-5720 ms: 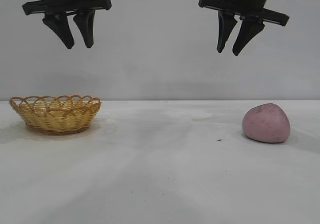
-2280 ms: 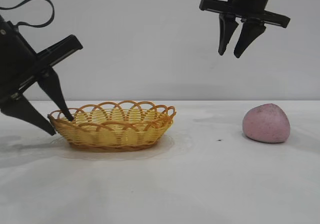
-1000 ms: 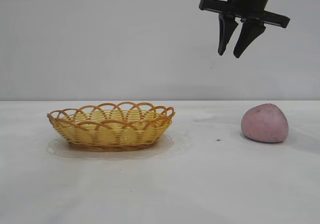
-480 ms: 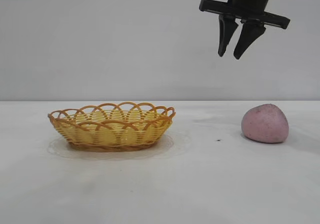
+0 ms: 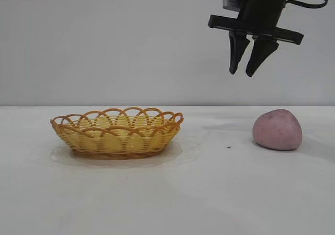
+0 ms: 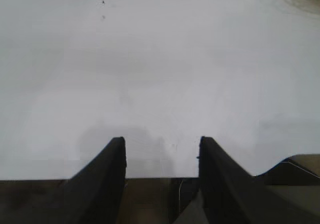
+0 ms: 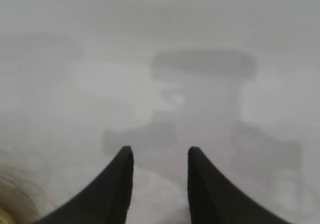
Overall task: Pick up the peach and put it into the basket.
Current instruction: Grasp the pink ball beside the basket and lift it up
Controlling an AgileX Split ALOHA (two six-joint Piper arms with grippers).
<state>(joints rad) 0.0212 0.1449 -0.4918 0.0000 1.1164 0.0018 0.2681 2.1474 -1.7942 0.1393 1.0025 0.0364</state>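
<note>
1. Nearest to the exterior camera is the bare front part of the white table (image 5: 167,203), which carries everything in the scene.
2. A little farther back, on the left half of the table, stands the wicker basket (image 5: 117,132). It is oval and shallow, yellow-tan, with an orange-brown looped rim. Nothing shows above its rim.
3. At about the same depth, on the right side, lies the peach (image 5: 277,130), a dusty pink rounded lump with faint dark speckles. It rests on the table, well apart from the basket, and nothing touches it.
4. Between the basket and the peach, nearer to the peach, there is a small dark speck (image 5: 229,147) on the table surface.
5. High above the table hangs the right hand (image 5: 246,73), black, with its fingers pointing downward. It is above the space just to the left of the peach, well clear of it. The two fingers stand a little apart and hold nothing; the right wrist view shows the same gap, with only the pale table surface and the hand's own shadow beyond.
6. The left hand (image 6: 161,149) does not appear in the exterior view. In the left wrist view its two dark fingers stand apart with nothing between them, over bare white table; only a small piece of something yellow shows at one corner of that view.
7. Behind all this is a plain pale grey wall (image 5: 104,41).
</note>
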